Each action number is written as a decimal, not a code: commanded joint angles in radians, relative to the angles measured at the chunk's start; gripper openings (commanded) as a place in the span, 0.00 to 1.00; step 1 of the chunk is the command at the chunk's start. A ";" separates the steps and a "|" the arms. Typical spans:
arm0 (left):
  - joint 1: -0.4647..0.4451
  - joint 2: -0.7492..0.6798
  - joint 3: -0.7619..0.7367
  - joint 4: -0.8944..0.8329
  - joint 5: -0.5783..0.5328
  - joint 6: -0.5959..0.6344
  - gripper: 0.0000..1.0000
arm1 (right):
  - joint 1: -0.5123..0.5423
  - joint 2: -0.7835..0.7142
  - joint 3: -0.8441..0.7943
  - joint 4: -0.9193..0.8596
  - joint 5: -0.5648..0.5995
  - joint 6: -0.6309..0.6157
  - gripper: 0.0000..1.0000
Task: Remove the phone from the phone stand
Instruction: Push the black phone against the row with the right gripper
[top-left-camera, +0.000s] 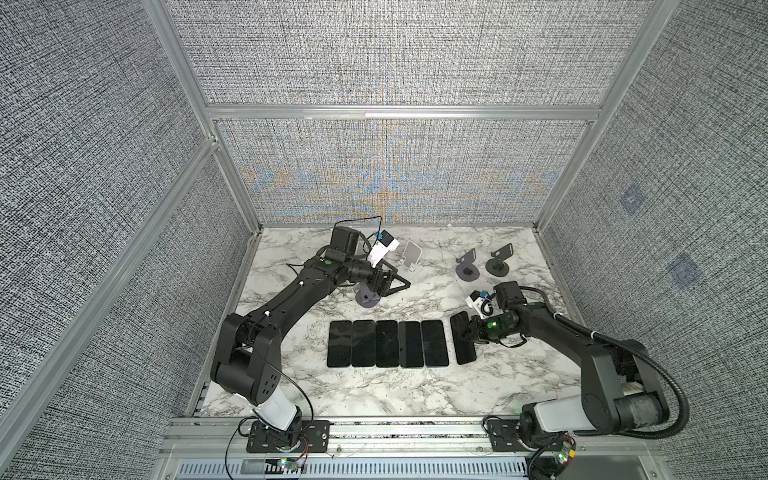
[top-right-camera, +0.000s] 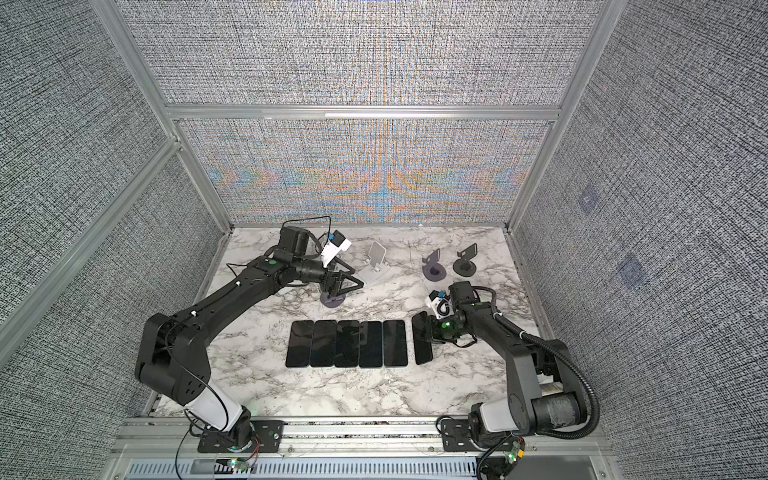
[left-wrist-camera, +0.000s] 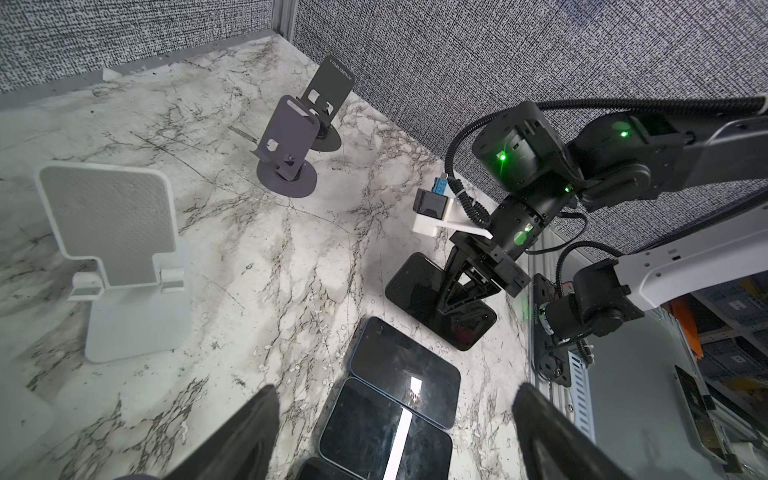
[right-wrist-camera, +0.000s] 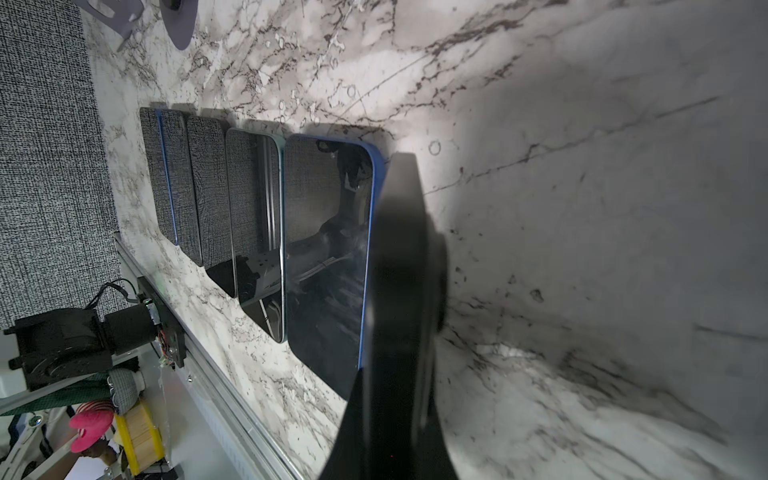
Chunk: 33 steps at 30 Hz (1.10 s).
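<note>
Right gripper (top-left-camera: 468, 332) clamps the phone (top-left-camera: 464, 352) by its right edge, long axis up-down, right of the row (top-left-camera: 388, 343); left gripper (top-left-camera: 400, 285) gapes wide, upper left.

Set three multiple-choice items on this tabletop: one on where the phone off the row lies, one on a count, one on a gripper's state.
1. Where is the sixth phone?
A) beside the row's right end
B) behind the row
C) beside the row's left end

2. How many phones form the row?
A) three
B) five
C) eight

3. The left gripper is:
A) shut on a phone
B) shut and empty
C) open and empty

Key:
1 A: it sits skewed by the row's right end, in the shut right gripper.
2 B: five lie side by side in both top views.
3 C: its fingers stand wide apart with nothing between them.
</note>
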 joint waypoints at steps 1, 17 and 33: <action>-0.002 0.007 0.009 -0.007 -0.004 0.009 0.88 | 0.001 0.008 0.000 0.027 -0.039 0.020 0.00; -0.008 0.020 0.027 -0.044 -0.013 0.023 0.87 | 0.001 0.101 -0.007 0.085 -0.077 0.068 0.00; -0.009 0.023 0.032 -0.053 -0.019 0.026 0.87 | 0.000 0.145 0.005 0.110 -0.064 0.061 0.00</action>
